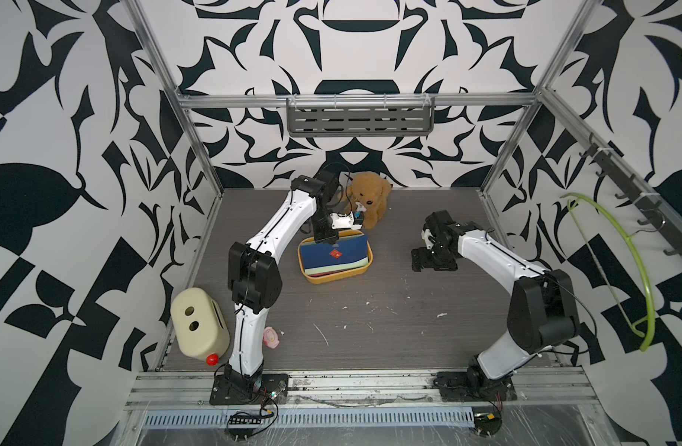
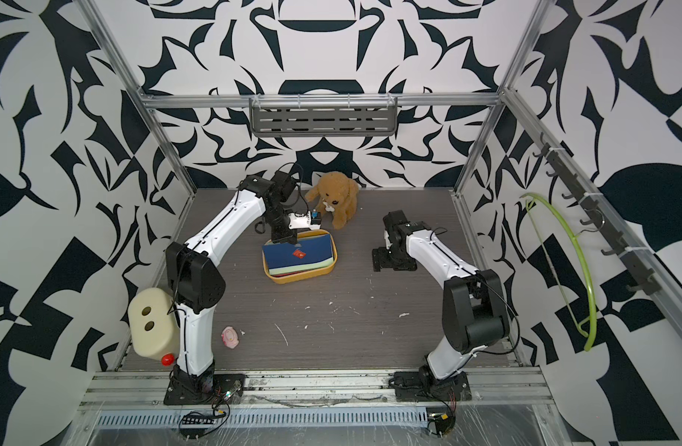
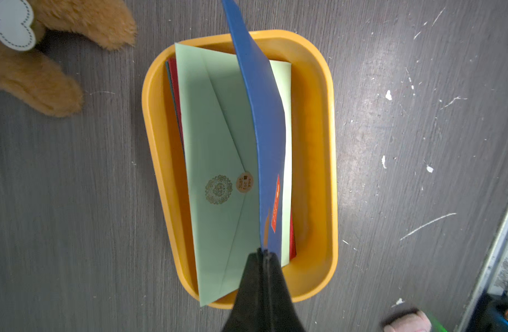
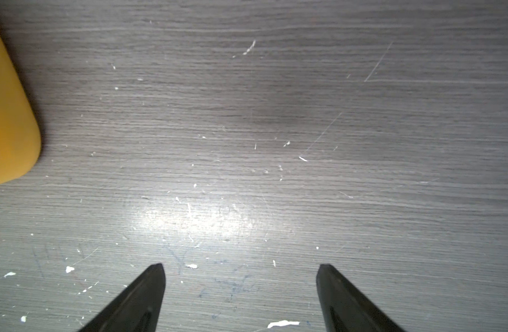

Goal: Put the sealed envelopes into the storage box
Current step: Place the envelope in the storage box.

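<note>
Left claw [image 3: 262, 254] pinches a navy envelope [image 3: 264, 115] over the yellow storage box [image 3: 313, 143], which holds a pale green envelope [image 3: 215, 143] and red envelopes [image 3: 175, 95]; right claw [image 4: 241, 267] is spread.

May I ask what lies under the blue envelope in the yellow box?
A pale green envelope lies beneath, a red envelope peeking out under it; anything lower is covered.

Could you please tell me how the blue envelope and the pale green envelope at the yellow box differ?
The blue envelope is pinched at one edge by the shut left gripper and tilted up; the pale green envelope lies flat in the storage box. The blue envelope bears a red sticker, the pale green envelope a round brown seal. Both are over the same box.
</note>
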### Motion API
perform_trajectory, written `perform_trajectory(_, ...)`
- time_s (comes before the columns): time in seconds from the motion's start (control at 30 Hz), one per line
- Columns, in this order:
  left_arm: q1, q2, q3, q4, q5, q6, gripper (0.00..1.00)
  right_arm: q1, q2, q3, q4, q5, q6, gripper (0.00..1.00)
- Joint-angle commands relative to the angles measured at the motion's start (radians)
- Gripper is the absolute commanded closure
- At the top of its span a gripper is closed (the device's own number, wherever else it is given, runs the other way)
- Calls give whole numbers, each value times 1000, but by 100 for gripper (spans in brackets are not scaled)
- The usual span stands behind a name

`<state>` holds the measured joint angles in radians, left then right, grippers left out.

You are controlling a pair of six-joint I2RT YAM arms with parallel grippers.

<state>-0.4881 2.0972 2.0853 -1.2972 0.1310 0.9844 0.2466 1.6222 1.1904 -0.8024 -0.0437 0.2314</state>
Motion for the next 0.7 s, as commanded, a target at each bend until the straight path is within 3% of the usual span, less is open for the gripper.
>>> perform_trajectory(0.0, 6, 42, -6, 35, 17, 0, 95, 6, -20, 30, -3, 12, 7, 12)
perform_trajectory(0.27, 6, 73, 48, 75, -62, -19, 74, 14, -31, 30, -7, 15, 5, 12)
perform_trajectory(0.37, 6, 77, 98, 102, -138, -99, 62, 19, -36, 28, -1, 17, 9, 10)
perform_trajectory(0.5, 6, 55, 144, 187, -261, -307, 47, 23, -47, 43, 12, 62, 6, 1)
perform_trajectory(0.57, 8, 19, 120, 227, -277, -400, 0, 23, -43, 72, 5, 114, 7, 0)
perform_trajectory(0.67, 8, -76, 8, 322, -278, -578, 1, 23, -32, 112, 8, 189, 19, 0)
